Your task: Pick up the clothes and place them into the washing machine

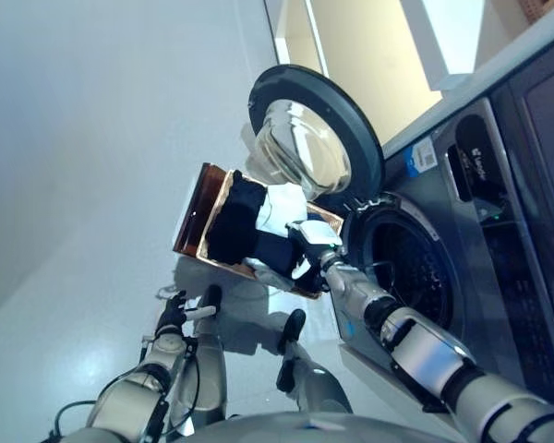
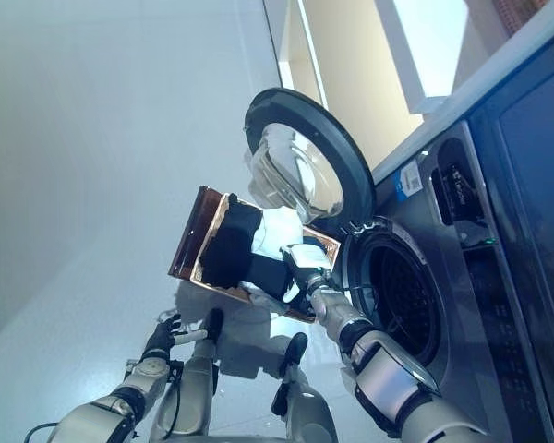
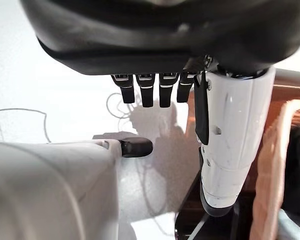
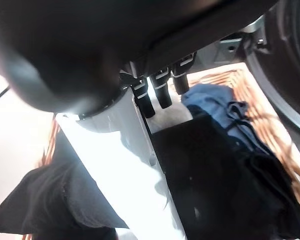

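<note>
Reaching from the lower right in the left eye view, the right hand (image 1: 312, 242) sits over the woven brown wicker basket (image 1: 196, 210) that rests on a glossy reddish-brown stand, just beside the grey front-loading washing machine (image 1: 462, 268). The basket holds the dark black and blue clothes (image 1: 235, 221) together with a white garment (image 1: 282, 205). The machine's round glass door (image 1: 309, 138) is swung open above the basket, and the dark drum opening (image 1: 411, 268) shows beside the hand. The left hand (image 1: 173, 314) hangs low over the floor near the basket's near side, well apart from the clothes.

The right eye view shows the same layout: the right hand (image 2: 307, 266) lies on the pile at the basket's edge nearest the machine, and the left hand (image 2: 159, 340) is off to the side above the floor.

In the left wrist view the left hand's fingers (image 3: 147, 90) hang straight and apart and hold nothing, its white-covered thumb (image 3: 230, 145) beside them; past them lie the floor and a brown edge of the basket (image 3: 270, 165).

In the right wrist view the right hand's fingers (image 4: 160, 90) point down straight into the basket (image 4: 255, 95), just above the blue cloth (image 4: 215, 105) and the black cloth (image 4: 210, 175); they are loosely apart and not clamped on any fabric. All the clothes are in the basket.
</note>
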